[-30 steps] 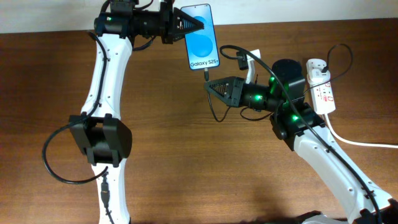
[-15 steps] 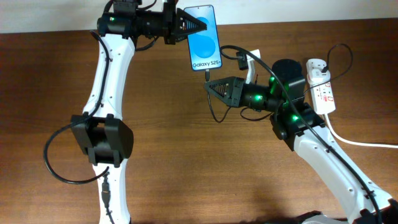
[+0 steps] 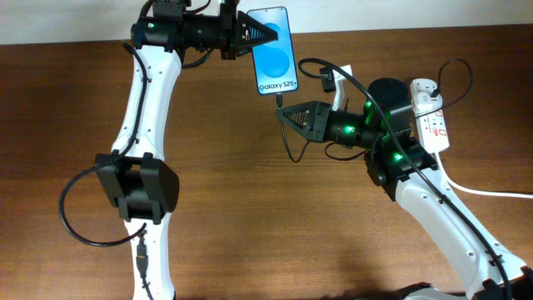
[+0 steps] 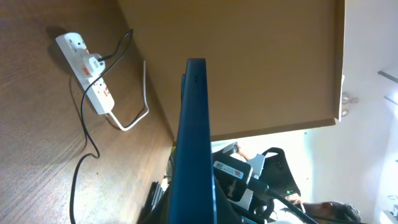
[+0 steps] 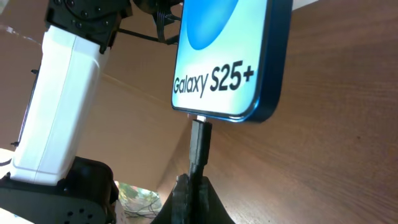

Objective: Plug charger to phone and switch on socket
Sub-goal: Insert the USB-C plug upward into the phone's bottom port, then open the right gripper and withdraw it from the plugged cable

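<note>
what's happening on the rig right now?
The left gripper holds the black-framed smartphone with the blue Galaxy S25+ screen near the far edge of the brown wooden table. The right gripper pinches the plug end of the thin black charger cable at the phone's bottom port. A sliver of metal shows, so I can't say it is fully seated. The white power strip with red switch marks lies to the right with no gripper on it, and its switch state isn't readable.
</note>
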